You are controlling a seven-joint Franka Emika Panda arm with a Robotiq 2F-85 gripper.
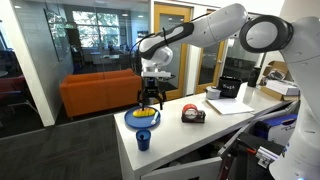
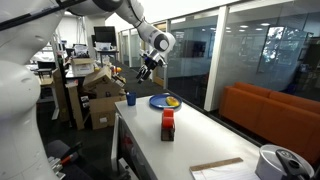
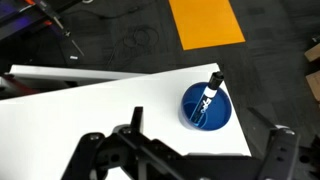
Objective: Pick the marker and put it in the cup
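Jaws stand apart and hold nothing, their 2 fingers (image 3: 92, 150) showing at the lower edge of the wrist view. The marker (image 3: 209, 92) leans inside the cup (image 3: 225, 110) with its top poking over the rim, below the jaws and clear of them. The cup stands near a corner of the white surface (image 3: 110, 105). In an exterior view the jaws hang over the plate (image 1: 130, 117), just beside the cup.

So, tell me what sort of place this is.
Probably an office or lab: glass partition walls, an orange sofa, and a monitor beside stacked cardboard boxes.
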